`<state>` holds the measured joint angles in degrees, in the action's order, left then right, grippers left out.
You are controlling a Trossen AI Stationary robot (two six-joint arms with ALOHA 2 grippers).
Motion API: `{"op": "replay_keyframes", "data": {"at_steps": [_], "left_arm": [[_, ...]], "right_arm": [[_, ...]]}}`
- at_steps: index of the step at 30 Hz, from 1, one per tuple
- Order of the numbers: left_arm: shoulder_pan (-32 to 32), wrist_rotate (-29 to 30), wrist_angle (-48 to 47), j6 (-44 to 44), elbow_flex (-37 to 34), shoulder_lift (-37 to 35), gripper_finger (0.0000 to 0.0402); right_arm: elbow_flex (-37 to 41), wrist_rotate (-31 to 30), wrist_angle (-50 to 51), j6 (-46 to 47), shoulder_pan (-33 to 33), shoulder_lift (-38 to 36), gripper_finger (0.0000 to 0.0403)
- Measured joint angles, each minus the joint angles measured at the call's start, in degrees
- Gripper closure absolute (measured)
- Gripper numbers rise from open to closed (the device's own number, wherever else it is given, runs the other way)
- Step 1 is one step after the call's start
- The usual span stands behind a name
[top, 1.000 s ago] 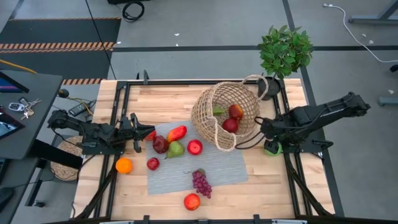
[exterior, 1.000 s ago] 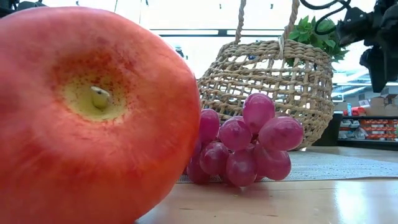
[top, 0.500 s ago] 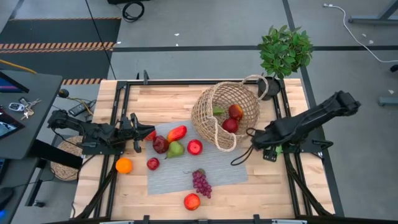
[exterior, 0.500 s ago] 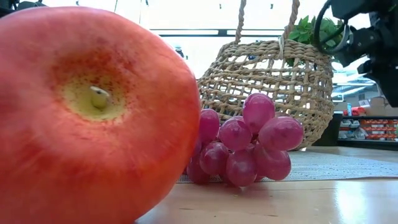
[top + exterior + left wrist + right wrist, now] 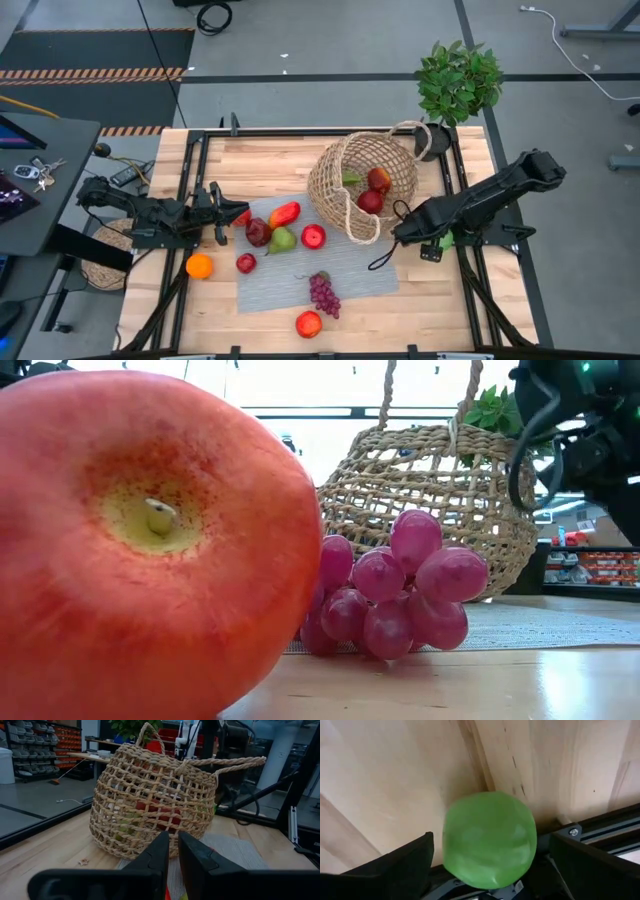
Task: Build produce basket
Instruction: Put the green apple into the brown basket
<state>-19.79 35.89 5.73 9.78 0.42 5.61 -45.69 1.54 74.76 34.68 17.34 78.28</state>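
Note:
The wicker basket (image 5: pixel 360 186) sits at the table's far middle, leaning, with red fruits and a green one inside; it also shows in the low view (image 5: pixel 430 490) and the left wrist view (image 5: pixel 155 800). A red pepper (image 5: pixel 285 213), green pear (image 5: pixel 282 240), red apple (image 5: pixel 313 236) and purple grapes (image 5: pixel 323 293) lie on a grey mat (image 5: pixel 360 270). A round green fruit (image 5: pixel 490 845) lies by the right frame rail. My right gripper (image 5: pixel 490 862) is open, pointing down, one finger on either side of the fruit. My left gripper (image 5: pixel 172 851) is shut at the mat's left edge.
An orange (image 5: pixel 199 266) and a red apple (image 5: pixel 308 323) lie on bare wood near the front; that apple fills the low view (image 5: pixel 150 550). A potted plant (image 5: pixel 458 82) stands at the far right corner. Black frame rails (image 5: pixel 470 280) run along the table's sides.
My right gripper has swung from beside the basket toward the table's near edge and gone down over the green fruit at the right rail. The basket and the other fruit have stayed in place.

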Motion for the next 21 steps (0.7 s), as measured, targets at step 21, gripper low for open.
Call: {"op": "replay_keyframes", "data": {"at_steps": [21], "left_arm": [[0.0,0.01,-0.01,0.0,0.0,0.02,0.0353]], "right_arm": [[-0.16,1.13,1.65,-9.87,0.09,16.21,0.0033]]}}
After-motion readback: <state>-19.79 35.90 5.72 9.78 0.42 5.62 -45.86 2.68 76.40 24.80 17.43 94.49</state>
